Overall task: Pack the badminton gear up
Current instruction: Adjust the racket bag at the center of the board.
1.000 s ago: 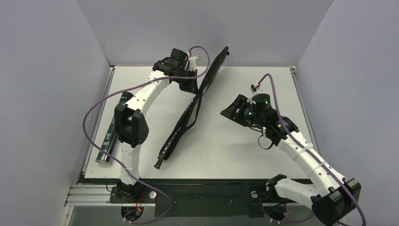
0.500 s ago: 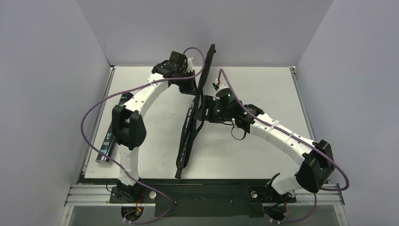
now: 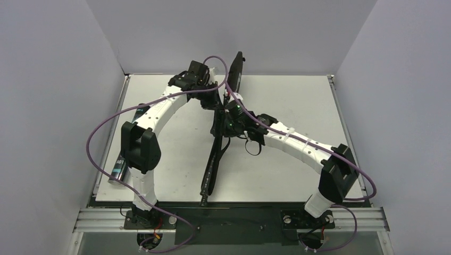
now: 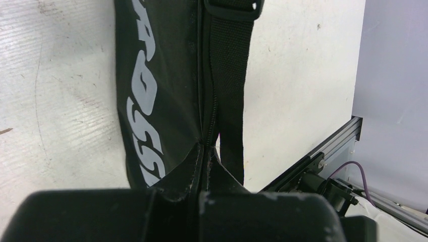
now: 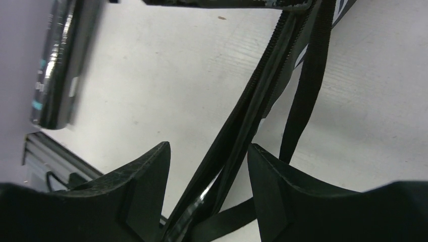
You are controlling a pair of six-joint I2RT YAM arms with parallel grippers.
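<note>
Two arms bolted at the near edge, both bent in toward the middle of the white table (image 3: 298, 106). Nearest, at 6 o'clock by the front edge: narrow handle end of the black racket bag (image 3: 211, 164), down on the surface. At 8 to 9 o'clock, along the left edge: long black tube (image 3: 119, 167) with teal print, lying flat, partly hidden behind the left arm, well apart from the bag. Across the centre, from 6 toward 12 o'clock: bag body standing on its edge. Just past centre: right gripper (image 5: 207, 166), jaws spread to either side of the bag's zipped edge; contact with either finger not clear. Black strap (image 5: 308, 91) hanging at 3 o'clock of that edge in the right wrist view. Slightly farther, at 11 o'clock of the right gripper: left gripper (image 4: 204, 161), pressed together and pinching the bag's zipper seam, with pale lettering (image 4: 144, 101) at 9 o'clock of the seam. Farthest, at 12 o'clock: wide head of the bag tilted up in front of the back wall.
</note>
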